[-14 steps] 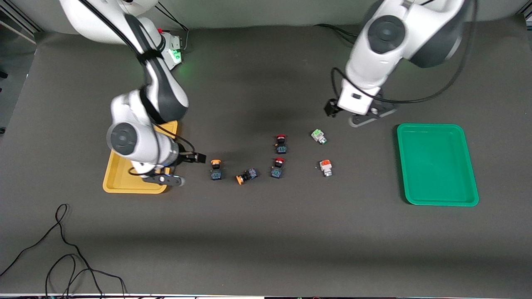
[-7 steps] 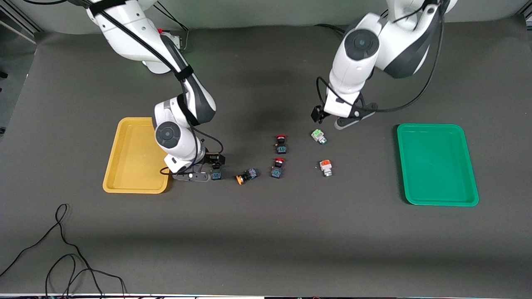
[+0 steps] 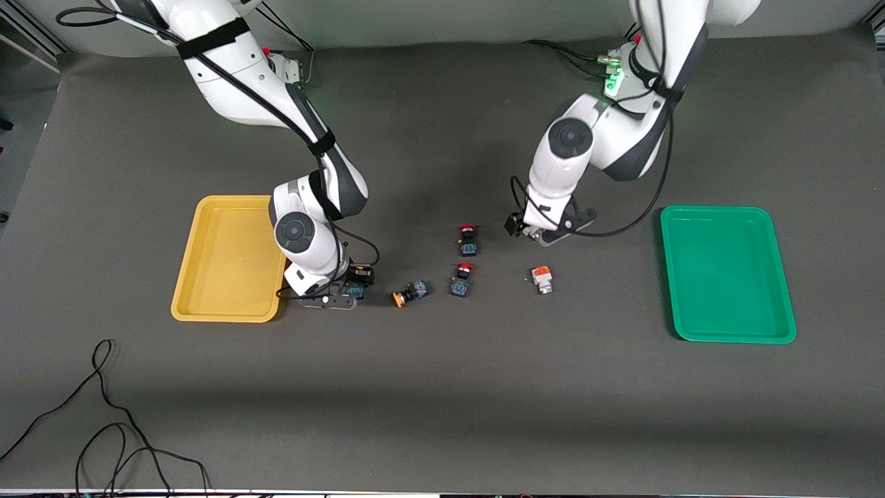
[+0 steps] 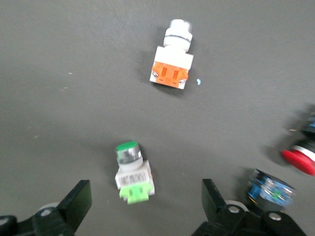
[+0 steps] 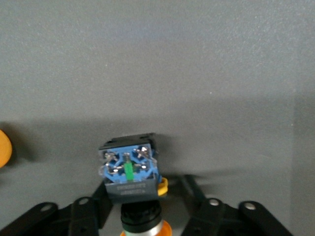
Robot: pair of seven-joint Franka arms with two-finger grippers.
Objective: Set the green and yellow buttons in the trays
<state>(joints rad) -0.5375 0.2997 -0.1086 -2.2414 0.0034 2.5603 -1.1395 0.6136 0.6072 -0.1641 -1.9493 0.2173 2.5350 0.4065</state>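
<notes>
My right gripper [image 3: 348,295] is low on the table beside the yellow tray [image 3: 221,263], open, with its fingers either side of a yellow-capped button [image 5: 129,169] with a blue body, lying on its side. A second yellow-capped button [image 3: 411,293] lies on its side, toward the left arm's end from it. My left gripper [image 3: 537,232] is open over the white button with the light-green top [image 4: 129,156], which lies between its fingers [image 4: 78,199]; the hand hides it in the front view. The white button with the orange-red top [image 3: 542,279] lies nearer the front camera. The green tray [image 3: 726,277] holds nothing.
Two red-capped switches [image 3: 468,240] [image 3: 462,279] stand in the middle of the table between the two grippers. A black cable [image 3: 104,401] lies loose near the front edge at the right arm's end.
My right gripper has moved off the yellow tray's edge to a yellow-capped button and come down round it. My left gripper has moved down over the light-green button.
</notes>
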